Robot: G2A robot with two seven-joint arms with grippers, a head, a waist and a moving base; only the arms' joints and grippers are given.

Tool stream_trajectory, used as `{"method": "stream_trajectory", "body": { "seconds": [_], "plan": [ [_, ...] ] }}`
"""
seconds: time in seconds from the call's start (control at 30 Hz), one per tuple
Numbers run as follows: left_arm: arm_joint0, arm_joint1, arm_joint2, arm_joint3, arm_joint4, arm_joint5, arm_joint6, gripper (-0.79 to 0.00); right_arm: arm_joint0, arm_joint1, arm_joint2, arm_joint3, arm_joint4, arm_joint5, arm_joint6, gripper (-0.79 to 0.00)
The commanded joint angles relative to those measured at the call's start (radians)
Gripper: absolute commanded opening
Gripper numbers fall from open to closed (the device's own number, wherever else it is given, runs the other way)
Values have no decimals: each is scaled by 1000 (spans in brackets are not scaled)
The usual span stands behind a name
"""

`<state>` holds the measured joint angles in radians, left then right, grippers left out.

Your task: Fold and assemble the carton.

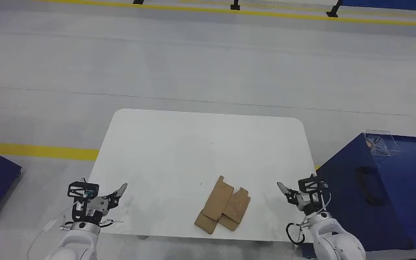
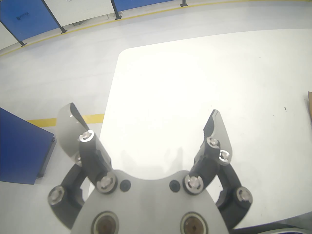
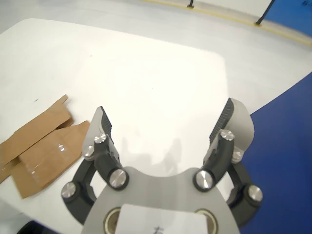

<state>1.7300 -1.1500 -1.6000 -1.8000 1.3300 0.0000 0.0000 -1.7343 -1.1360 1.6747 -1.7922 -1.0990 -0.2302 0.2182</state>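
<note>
While both arms sit at the near side of the white counter (image 1: 182, 149), you have the carton (image 1: 222, 207) lying flattened on it, close to the near edge and somewhat right of the middle. It is plain brown cardboard, its pieces overlapping, set at a slant to the counter's edge, with the notched ends pointing away from the robot. From the right wrist view you can see a few glossy patches on the nearest panel; whether they are tape you cannot tell.

Your left pincer (image 2: 143, 108) hangs over the counter's near left corner, its jaws spread wide apart with nothing between them, well apart from the carton. Your right pincer (image 3: 165, 104) hangs at the near right edge, jaws likewise spread and holding nothing; the carton lies near it, off to its inner side, not touching either finger.

Just beside the counter on the right stands a blue cabinet (image 1: 370, 195) with a small clear plastic holder (image 1: 382, 141) on top. A yellow line (image 1: 45, 151) runs along the floor to the left.
</note>
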Motion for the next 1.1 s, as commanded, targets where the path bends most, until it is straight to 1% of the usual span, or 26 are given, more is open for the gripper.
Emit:
{"method": "stream_trajectory", "body": {
  "seconds": [0.0, 0.03, 0.07, 0.1, 0.17, 0.2, 0.23, 0.3, 0.33, 0.43, 0.77, 0.8, 0.87, 0.9, 0.97, 1.0, 1.07],
  "plan": [
    [0, 0, 0, 0, 0, 0, 0, 0, 15, 15, 62, 50, 504, -348, 260, 0],
    [0, 0, 0, 0, 0, 0, 0, 0, 29, 24, 76, 82, 651, -405, 381, 0],
    [0, 0, 0, 0, 0, 0, 0, 0, 46, 34, 74, 113, 812, -442, 522, 0],
    [0, 0, 0, 0, 0, 0, 0, 0, 74, 44, 67, 145, 984, -444, 675, 0],
    [0, 0, 0, 0, 0, 0, 0, 0, 149, 64, 51, 224, 1294, -356, 991, 0],
    [0, 0, 0, 0, 0, 0, 0, 0, 193, 74, 36, 257, 1418, -264, 1108, 0],
    [0, 0, 0, 0, 0, 0, 0, 0, 234, 82, 21, 290, 1504, -180, 1192, 0],
    [0, 0, 0, 0, 0, 0, 0, 0, 299, 91, -15, 378, 1622, -74, 1298, 0],
    [0, 0, 0, 0, 0, 0, 0, 0, 327, 92, -40, 429, 1668, -54, 1318, 0],
    [0, 0, 0, 0, 0, 0, 0, 0, 389, 100, -167, 536, 1763, -44, 1318, 0],
    [0, 0, 0, 0, 0, 0, 0, 0, 389, 100, -167, 536, 1763, -44, 1318, 0],
    [0, 0, 0, 0, 0, 0, 0, 0, 380, 101, -187, 528, 1745, -21, 1318, 0],
    [0, 0, 0, 0, 0, 0, 0, 0, 360, 113, -286, 448, 1662, 93, 1318, 0],
    [0, 0, 0, 0, 0, 0, 0, 0, 369, 121, -272, 457, 1682, 84, 1318, 0],
    [0, 0, 0, 0, 0, 0, 0, 0, 383, 125, -263, 508, 1725, 114, 1302, 0],
    [0, 0, 0, 0, 0, 0, 0, 0, 392, 123, -267, 524, 1725, 116, 1268, 0],
    [0, 0, 0, 0, 0, 0, 0, 0, 404, 118, -295, 535, 1713, 121, 1247, 0]
  ]
}}
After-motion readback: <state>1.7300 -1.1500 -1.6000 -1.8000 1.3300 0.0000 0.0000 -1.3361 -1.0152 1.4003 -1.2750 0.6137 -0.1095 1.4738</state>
